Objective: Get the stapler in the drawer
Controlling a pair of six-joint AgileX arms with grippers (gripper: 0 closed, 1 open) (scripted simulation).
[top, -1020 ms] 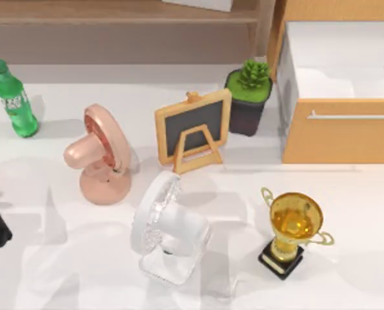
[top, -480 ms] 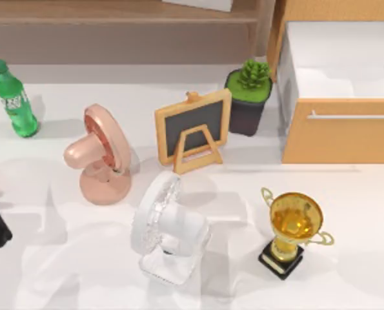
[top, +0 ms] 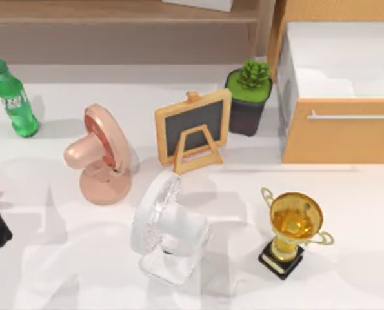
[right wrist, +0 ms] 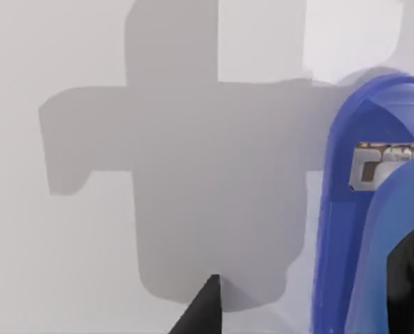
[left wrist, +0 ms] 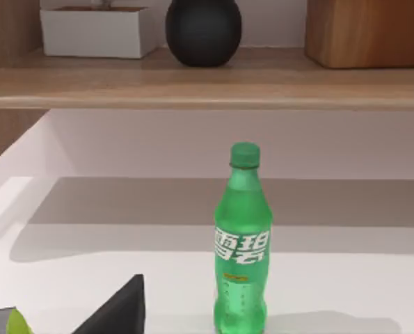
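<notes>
Your right gripper (right wrist: 300, 306) has the blue stapler (right wrist: 353, 209) close against it, just above a white surface; whether it's pinching I cannot tell. The drawer (top: 340, 139) stands open beside the potted plant (top: 248, 97). A weak grasp could let the stapler slip out short of the drawer.

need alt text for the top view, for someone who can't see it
An open wooden drawer with white inside walls sits at the table's far right, a potted plant beside it. Mid-table stand a small chalkboard, a pink fan, a white fan and a gold trophy; a green bottle stands far left.
</notes>
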